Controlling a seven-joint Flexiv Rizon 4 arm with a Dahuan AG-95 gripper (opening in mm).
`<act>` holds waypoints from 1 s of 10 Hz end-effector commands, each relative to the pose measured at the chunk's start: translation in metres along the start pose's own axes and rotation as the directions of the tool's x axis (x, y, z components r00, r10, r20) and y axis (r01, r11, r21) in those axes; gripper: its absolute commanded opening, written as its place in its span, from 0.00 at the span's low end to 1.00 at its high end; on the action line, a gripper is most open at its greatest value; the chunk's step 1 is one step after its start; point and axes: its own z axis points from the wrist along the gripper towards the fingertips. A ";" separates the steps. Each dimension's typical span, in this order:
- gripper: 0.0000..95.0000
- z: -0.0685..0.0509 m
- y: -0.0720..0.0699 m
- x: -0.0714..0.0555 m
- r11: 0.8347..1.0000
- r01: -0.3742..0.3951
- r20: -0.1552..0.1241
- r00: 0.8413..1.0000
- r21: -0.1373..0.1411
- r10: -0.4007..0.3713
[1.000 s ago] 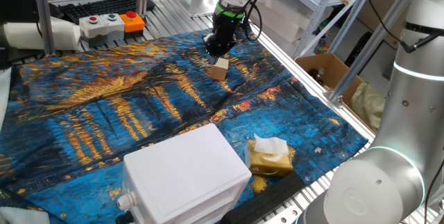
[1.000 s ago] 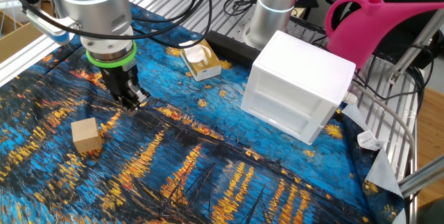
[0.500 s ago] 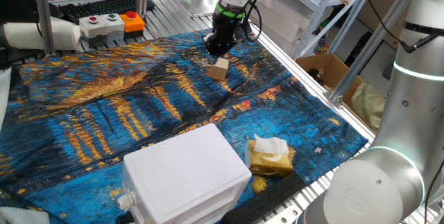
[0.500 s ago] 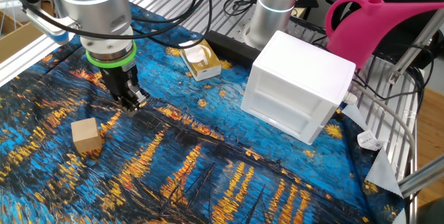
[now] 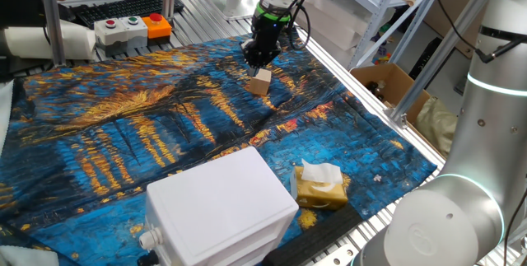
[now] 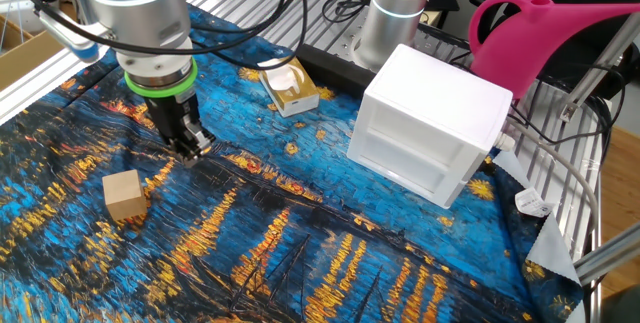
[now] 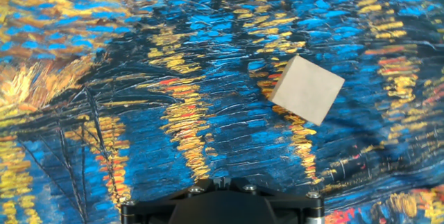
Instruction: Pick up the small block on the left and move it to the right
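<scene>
The small block (image 6: 124, 197) is a plain tan wooden cube lying on the blue-and-gold painted cloth; it also shows in both fixed views (image 5: 260, 81) and in the hand view (image 7: 306, 89), right of centre. My gripper (image 6: 189, 149) hangs low over the cloth beside the block, apart from it, and also shows in both fixed views (image 5: 254, 54). Its fingers look pressed together and hold nothing. In the hand view only the black gripper base (image 7: 218, 203) shows; the fingertips are out of sight.
A large white plastic box (image 6: 430, 123) stands on the cloth. A yellow-brown tissue pack (image 6: 288, 87) lies near a second robot's base (image 6: 395, 13). A pink watering can (image 6: 540, 33) is behind the box. A button box (image 5: 132, 27) sits at the cloth's far edge.
</scene>
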 end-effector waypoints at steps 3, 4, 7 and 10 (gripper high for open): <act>0.00 0.000 0.000 0.000 0.991 -0.137 0.002 0.991 -0.003 0.137; 0.00 0.000 0.000 0.000 0.984 -0.177 0.000 0.984 -0.002 0.177; 0.00 0.000 0.000 0.000 0.964 -0.265 -0.021 0.964 -0.013 0.265; 0.00 0.000 0.000 0.000 0.948 -0.317 -0.019 0.948 -0.014 0.317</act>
